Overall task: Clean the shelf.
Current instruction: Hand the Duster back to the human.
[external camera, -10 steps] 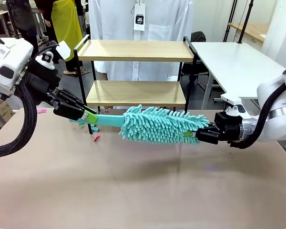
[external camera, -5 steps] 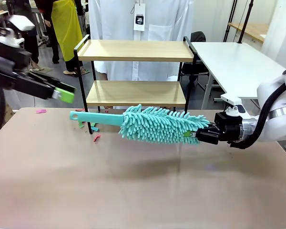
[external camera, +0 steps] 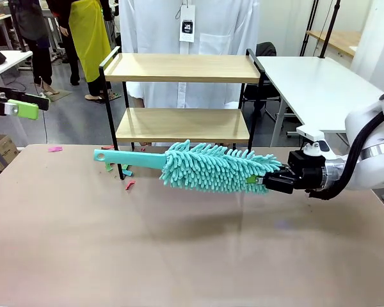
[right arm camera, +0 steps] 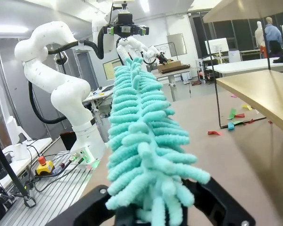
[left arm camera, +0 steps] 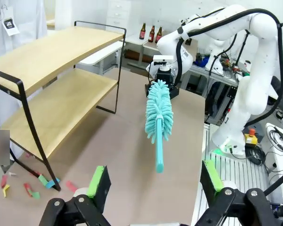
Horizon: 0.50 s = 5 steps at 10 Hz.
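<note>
Left gripper (external camera: 16, 107) let go, now wide, far left | right gripper (external camera: 264, 181) alone clamps duster (external camera: 211, 167) | shelf (external camera: 182, 96) unswept

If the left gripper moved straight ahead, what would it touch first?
Probably the handle end of the turquoise fluffy duster, straight ahead between the open left gripper fingers; depth is unclear.

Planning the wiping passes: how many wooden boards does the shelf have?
2. The upper board sits at the top of the shelf; the lower board is beneath it, just behind the teal duster.
</note>
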Each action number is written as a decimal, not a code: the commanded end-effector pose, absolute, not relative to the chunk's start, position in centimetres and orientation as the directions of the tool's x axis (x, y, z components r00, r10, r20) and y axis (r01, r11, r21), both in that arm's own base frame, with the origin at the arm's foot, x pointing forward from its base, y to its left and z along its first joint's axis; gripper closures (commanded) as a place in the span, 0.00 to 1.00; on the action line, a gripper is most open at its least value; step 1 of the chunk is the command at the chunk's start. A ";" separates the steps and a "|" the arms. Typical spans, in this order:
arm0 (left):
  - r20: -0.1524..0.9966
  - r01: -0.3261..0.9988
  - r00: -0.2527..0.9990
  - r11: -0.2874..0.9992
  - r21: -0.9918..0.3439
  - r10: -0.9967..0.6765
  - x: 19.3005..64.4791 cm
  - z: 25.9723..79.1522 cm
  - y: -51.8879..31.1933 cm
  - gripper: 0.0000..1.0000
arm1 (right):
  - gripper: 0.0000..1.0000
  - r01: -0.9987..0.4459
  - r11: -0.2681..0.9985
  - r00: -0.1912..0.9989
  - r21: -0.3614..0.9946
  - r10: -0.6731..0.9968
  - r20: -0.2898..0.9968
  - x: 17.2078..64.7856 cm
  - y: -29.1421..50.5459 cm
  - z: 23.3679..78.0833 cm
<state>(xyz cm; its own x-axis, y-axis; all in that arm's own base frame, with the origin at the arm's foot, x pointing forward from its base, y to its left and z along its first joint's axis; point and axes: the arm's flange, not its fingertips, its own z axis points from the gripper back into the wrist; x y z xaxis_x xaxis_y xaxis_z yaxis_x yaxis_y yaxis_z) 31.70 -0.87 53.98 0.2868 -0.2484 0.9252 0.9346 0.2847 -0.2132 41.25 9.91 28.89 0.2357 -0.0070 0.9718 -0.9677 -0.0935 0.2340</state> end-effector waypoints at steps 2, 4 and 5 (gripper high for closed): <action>0.923 0.933 0.291 0.287 -0.216 -0.252 31.6 54.3 -1.4 0.00 | 0.83 -0.968 -0.094 0.236 0.234 -0.007 0.972 41.2 9.9 28.9; 0.923 0.933 0.291 0.287 -0.216 -0.252 31.6 54.3 -1.4 0.00 | 0.83 -0.981 -0.069 0.183 0.180 -0.042 0.982 40.8 8.9 33.3; 0.923 0.933 0.291 0.287 -0.216 -0.252 31.6 54.3 -1.4 0.00 | 0.83 -0.988 -0.039 0.152 0.151 -0.029 0.988 40.3 8.5 35.8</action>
